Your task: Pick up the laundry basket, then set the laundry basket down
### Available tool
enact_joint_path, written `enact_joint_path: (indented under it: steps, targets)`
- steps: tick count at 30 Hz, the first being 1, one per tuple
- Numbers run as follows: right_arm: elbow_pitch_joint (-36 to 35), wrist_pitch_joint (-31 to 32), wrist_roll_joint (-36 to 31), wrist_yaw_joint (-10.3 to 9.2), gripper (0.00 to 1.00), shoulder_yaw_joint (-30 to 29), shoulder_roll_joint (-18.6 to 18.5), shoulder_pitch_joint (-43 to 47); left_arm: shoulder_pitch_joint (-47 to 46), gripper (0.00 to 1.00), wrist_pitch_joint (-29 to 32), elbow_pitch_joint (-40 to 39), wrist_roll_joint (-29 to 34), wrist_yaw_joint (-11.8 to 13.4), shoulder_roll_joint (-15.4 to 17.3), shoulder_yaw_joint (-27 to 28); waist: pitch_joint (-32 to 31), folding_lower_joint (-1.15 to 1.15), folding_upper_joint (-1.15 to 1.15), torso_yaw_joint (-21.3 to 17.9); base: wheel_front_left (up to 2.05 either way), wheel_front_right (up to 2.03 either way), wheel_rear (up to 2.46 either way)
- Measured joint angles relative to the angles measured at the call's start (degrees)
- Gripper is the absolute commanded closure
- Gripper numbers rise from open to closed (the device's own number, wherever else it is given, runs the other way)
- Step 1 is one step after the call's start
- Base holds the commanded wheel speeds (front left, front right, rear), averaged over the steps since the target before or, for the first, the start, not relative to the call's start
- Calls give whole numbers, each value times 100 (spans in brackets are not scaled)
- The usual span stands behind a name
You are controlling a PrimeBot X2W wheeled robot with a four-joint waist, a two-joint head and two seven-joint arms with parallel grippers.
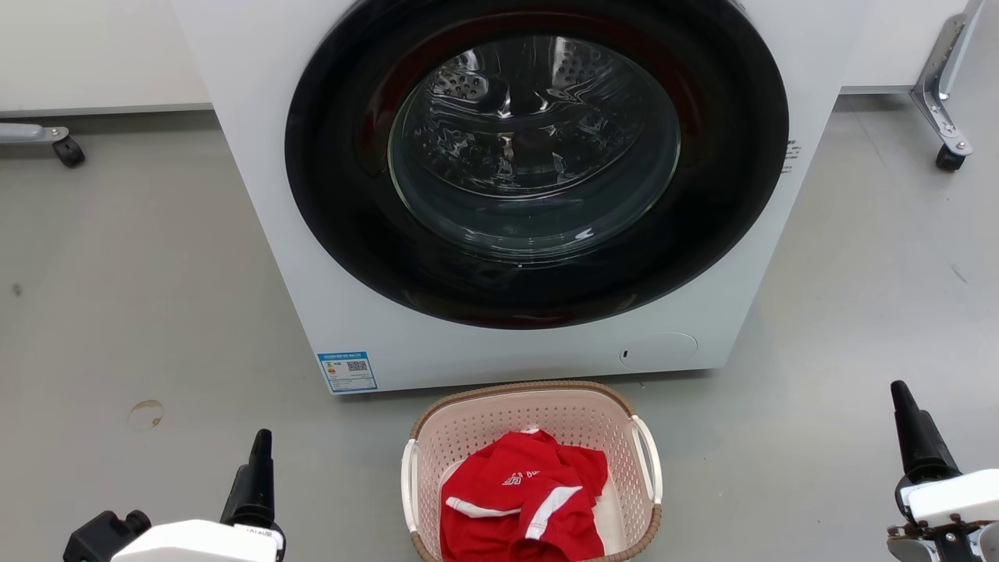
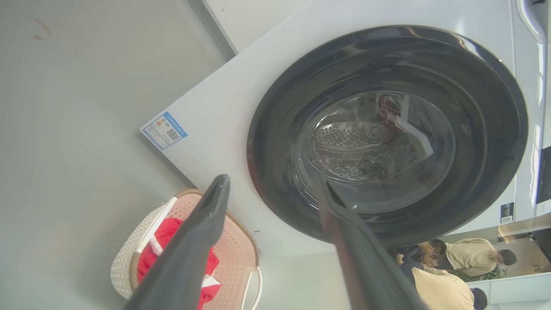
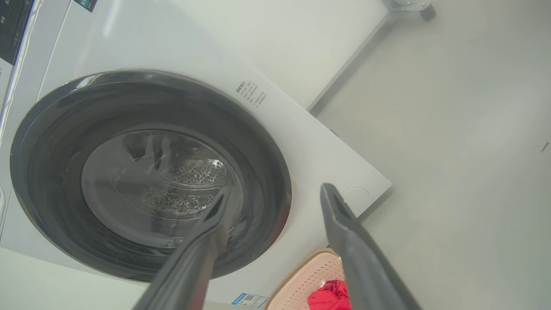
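Laundry basket [image 1: 499, 425] just before washing machine [image 1: 468, 355]

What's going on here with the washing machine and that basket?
A two-armed robot faces a closed washing machine. The laundry basket sits on the floor before it, a red garment inside. The left gripper and right gripper are open, one to each side of the basket, touching nothing. The lift has not begun.

Ahead of me grey floor [image 1: 117, 312], faint ring stain [image 1: 145, 414] at my left. White washing machine [image 1: 265, 195], dark round glass door [image 1: 535, 148], blue label [image 1: 347, 371] low on front. Pale wall [image 1: 94, 47] behind; left caster [image 1: 69, 151], right caster [image 1: 949, 158] at far sides
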Motion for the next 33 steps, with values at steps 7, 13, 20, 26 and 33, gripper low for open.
enact_joint_path:
  steps: [7, 13, 20, 26, 33]
  targets:
    - [-76, -70, -833, 0, 0, 18, -5, 0, 0, 0, -7, -116, 514, 240, 145, -226, -7, 0, 0, 4, 0, 0, 0]
    - [-174, -123, -1216, 0, 0, 42, -24, 0, 0, 0, 5, -278, 834, 421, 267, -372, -17, -1, 0, 10, 0, 0, 0]
    - [-274, -171, -1570, 0, 0, 67, -35, 0, -1, 0, 57, -436, 1160, 579, 364, -514, -24, 0, 0, 7, 0, 0, 0]
    - [-346, -213, -1949, 1, 0, 122, -54, 1, 0, 0, 70, -555, 1489, 739, 480, -665, -43, 0, 0, 21, 0, 0, 0]
    - [-405, -250, -2446, 1, 0, 192, -73, 2, 1, 0, 68, -751, 1883, 933, 621, -839, -61, -1, 0, 37, 0, 0, 0]
